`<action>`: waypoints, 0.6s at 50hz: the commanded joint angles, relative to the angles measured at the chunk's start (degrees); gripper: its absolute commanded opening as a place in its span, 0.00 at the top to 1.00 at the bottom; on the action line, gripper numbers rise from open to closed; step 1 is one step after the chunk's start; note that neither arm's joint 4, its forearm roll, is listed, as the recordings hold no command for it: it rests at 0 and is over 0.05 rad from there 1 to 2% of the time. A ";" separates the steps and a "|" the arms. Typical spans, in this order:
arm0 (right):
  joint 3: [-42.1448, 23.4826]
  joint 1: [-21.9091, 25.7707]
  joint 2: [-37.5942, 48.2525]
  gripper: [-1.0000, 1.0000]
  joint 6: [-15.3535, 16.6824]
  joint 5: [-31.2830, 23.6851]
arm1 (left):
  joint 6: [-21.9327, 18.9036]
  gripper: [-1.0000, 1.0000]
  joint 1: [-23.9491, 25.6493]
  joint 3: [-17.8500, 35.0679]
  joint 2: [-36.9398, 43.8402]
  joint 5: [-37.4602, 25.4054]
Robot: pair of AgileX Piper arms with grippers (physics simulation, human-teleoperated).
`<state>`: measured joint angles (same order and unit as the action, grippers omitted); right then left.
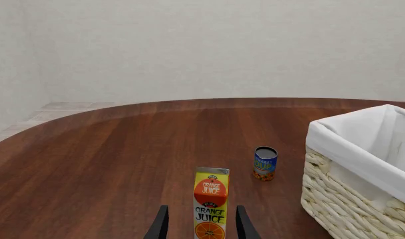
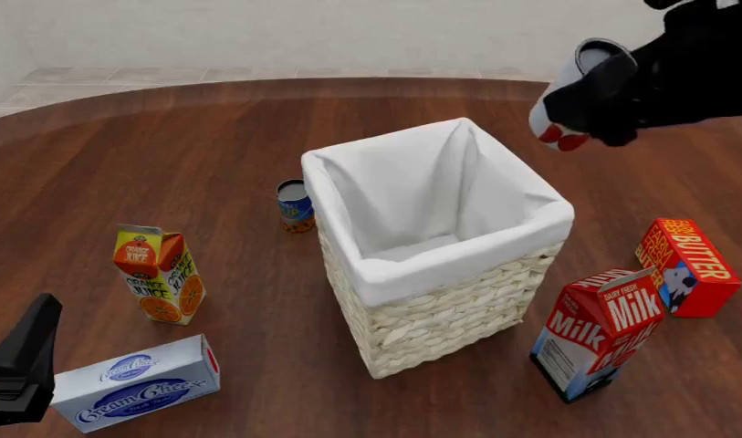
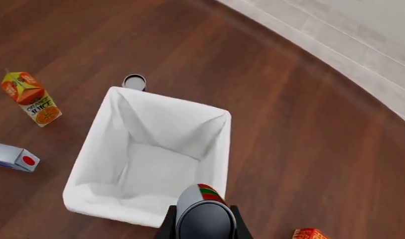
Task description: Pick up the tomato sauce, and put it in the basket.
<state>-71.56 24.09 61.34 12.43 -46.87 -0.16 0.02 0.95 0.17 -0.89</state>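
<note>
My right gripper [image 2: 590, 96] is shut on the tomato sauce can [image 2: 574, 91], tilted, high in the air above the basket's far right corner. In the right wrist view the can [image 3: 203, 211] shows its grey top and red-green label between the fingers, over the basket's white-lined rim [image 3: 116, 208]. The basket [image 2: 456, 310] stands mid-table, its lined inside showing nothing in it. My left gripper [image 1: 201, 228] is open and empty, low, with the orange juice carton [image 1: 210, 203] just beyond its fingers; in the front view only a dark part of it [image 2: 24, 360] shows at the lower left edge.
A small blue and orange can [image 2: 295, 204] stands by the basket's far left side. The orange juice carton [image 2: 159, 274] and a cream cheese box [image 2: 133, 383] are at the left. A milk carton [image 2: 596, 333] and a butter box [image 2: 687, 266] are at the right.
</note>
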 commanded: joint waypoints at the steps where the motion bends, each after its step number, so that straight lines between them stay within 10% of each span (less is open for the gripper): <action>1: -2.09 2.05 4.07 1.00 -0.46 1.16 | -0.01 0.00 0.00 0.00 0.00 0.00; 30: -5.64 6.35 13.07 1.00 0.24 3.55 | -0.01 0.00 0.00 0.00 0.00 0.00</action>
<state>-76.36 29.16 71.89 13.43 -44.12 -0.15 0.02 0.95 0.17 -0.89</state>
